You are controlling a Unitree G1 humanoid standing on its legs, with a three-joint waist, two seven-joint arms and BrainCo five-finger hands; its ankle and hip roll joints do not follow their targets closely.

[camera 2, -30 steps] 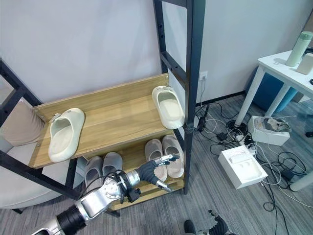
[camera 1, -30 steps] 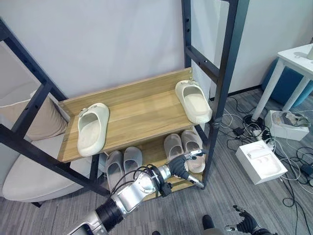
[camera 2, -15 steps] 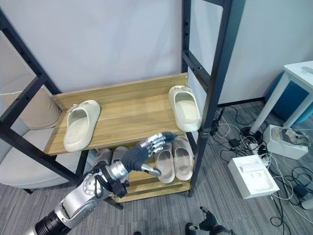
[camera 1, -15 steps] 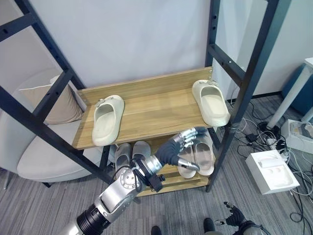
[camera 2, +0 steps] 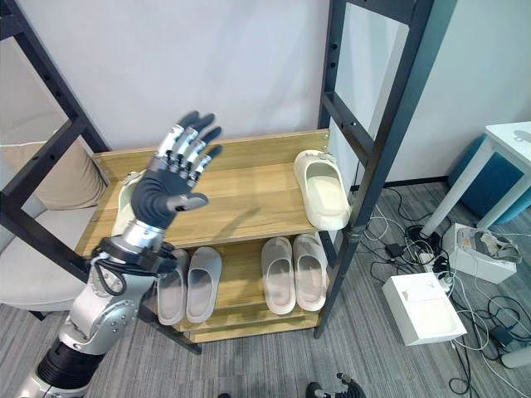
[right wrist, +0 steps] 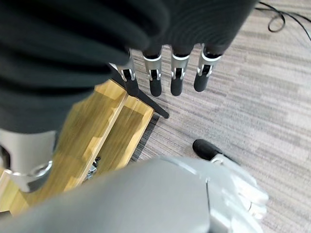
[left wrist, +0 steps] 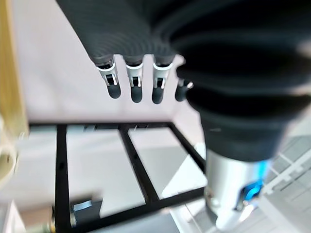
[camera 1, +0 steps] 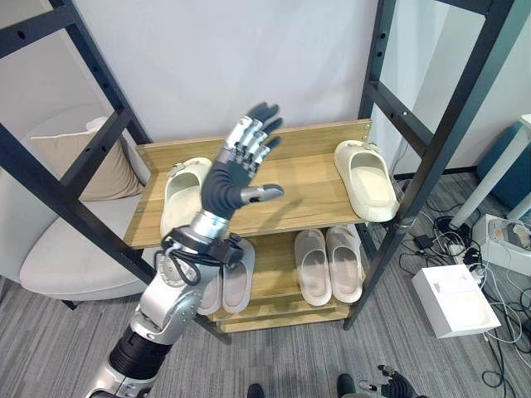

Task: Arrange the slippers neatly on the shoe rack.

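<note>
Hovering above the upper shelf [camera 1: 307, 170], the left robot hand [camera 1: 235, 170] has its fingers spread straight and holds nothing. The two cream slippers sit far apart up there: the left slipper [camera 1: 182, 192] partly behind the hand, the right slipper [camera 1: 365, 179] at the far end by the black post [camera 1: 431, 157]. Biggest risk, probably: that right one already hangs close to the shelf's front edge, so a clumsy sideways push could tip it off. Coming down blind on the left one could shove it crooked too. The right robot hand [right wrist: 170, 73] hangs low over the floor, fingers straight, empty.
</note>
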